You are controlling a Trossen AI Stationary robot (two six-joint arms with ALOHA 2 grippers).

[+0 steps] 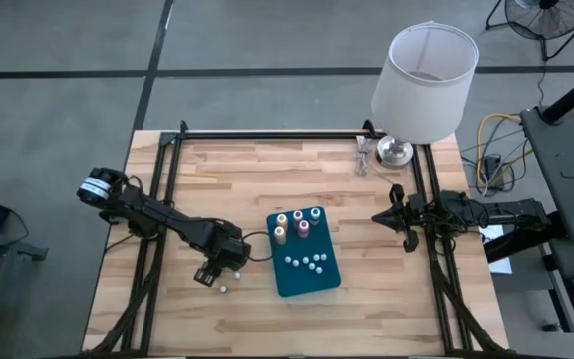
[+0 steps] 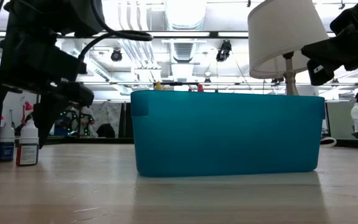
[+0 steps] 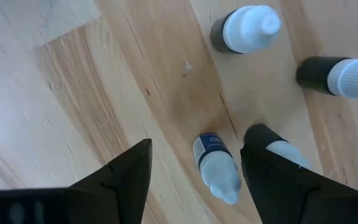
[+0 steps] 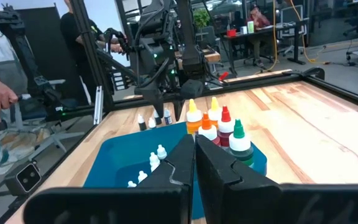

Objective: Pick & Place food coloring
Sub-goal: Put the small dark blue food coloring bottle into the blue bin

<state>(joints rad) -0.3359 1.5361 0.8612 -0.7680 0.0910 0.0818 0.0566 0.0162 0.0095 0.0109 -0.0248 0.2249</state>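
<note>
Teal tray [image 1: 305, 275] on pale blond wood-grain table [image 1: 267, 170]. Tall bottles in tray [image 4: 219, 130]: yellow, orange, red, green tops over white caps and colored bodies. Small bottles in tray [image 1: 307, 263]: whitish. Loose bottles on table [image 3: 248, 29]: dark bodies, white caps; one [image 3: 215, 167] with blue label. Arms, frame rails [image 1: 267, 134]: black. Lamp [image 1: 424, 82]: white shade, silver base.

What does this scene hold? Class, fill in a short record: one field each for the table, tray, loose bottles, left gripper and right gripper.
table: wooden top
tray: teal tray holding tall and small bottles
loose bottles: small bottles standing on the wood left of the tray
left gripper: left gripper open, over one loose bottle
right gripper: right gripper shut, right of the tray, holding nothing
</note>
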